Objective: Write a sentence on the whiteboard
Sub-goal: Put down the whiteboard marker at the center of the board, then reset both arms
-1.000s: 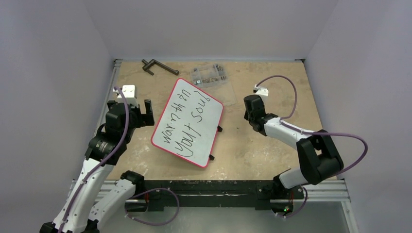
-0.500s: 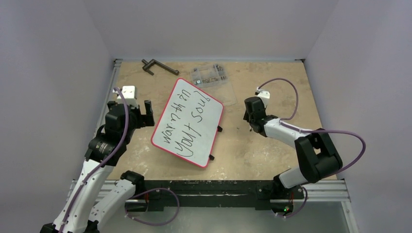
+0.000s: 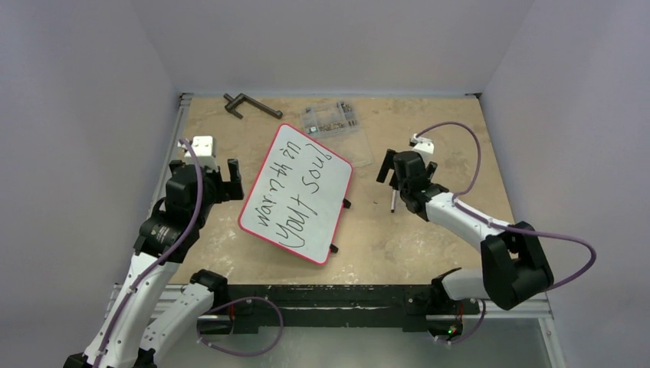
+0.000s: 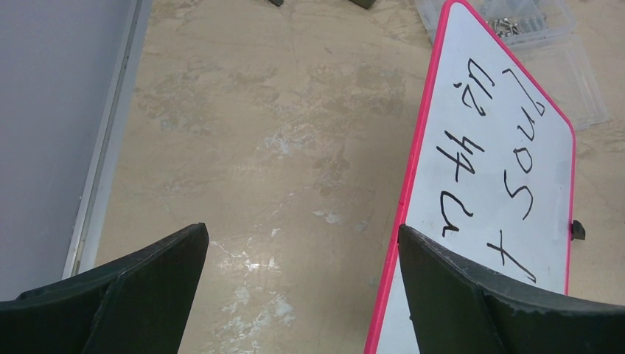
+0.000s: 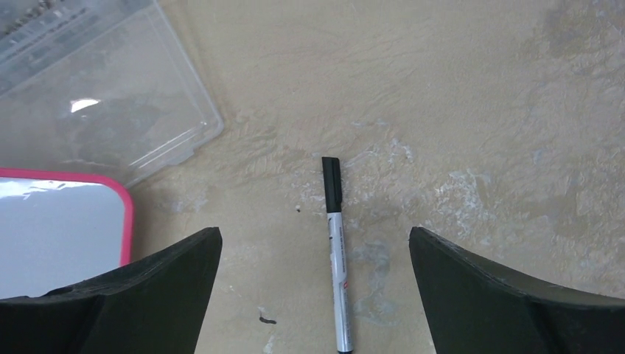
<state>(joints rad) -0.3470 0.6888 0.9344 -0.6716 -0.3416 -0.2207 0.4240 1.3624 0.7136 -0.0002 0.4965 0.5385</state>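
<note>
- Right pincer (image 3: 405, 175) is seen spread wide, nothing pinched between its fingers, held low over the table (image 3: 444, 130) just right of the whiteboard (image 3: 295, 195).
- A marker (image 5: 335, 243) is shown lying flat on the table between the two spread fingers in the right wrist view, touched by neither, with its black cap pointing away from the camera.
- The left pincer (image 3: 208, 172) is likewise spread and empty, and is held just beside the left long edge of the whiteboard. Its right finger does not touch the red rim.
- The whiteboard is placed near the middle of the table, turned at an angle, and small black feet are seen along its right edge.
- The sentence (image 3: 295, 192) is written on it in black in two lines, which run sideways as seen from above.
- A clear plastic box (image 3: 331, 119) of small parts is set just beyond the far corner of the whiteboard, with a clear flat part beside it.
- A dark metal tool (image 3: 251, 105) is laid at the far edge of the table, left of the box.
</note>
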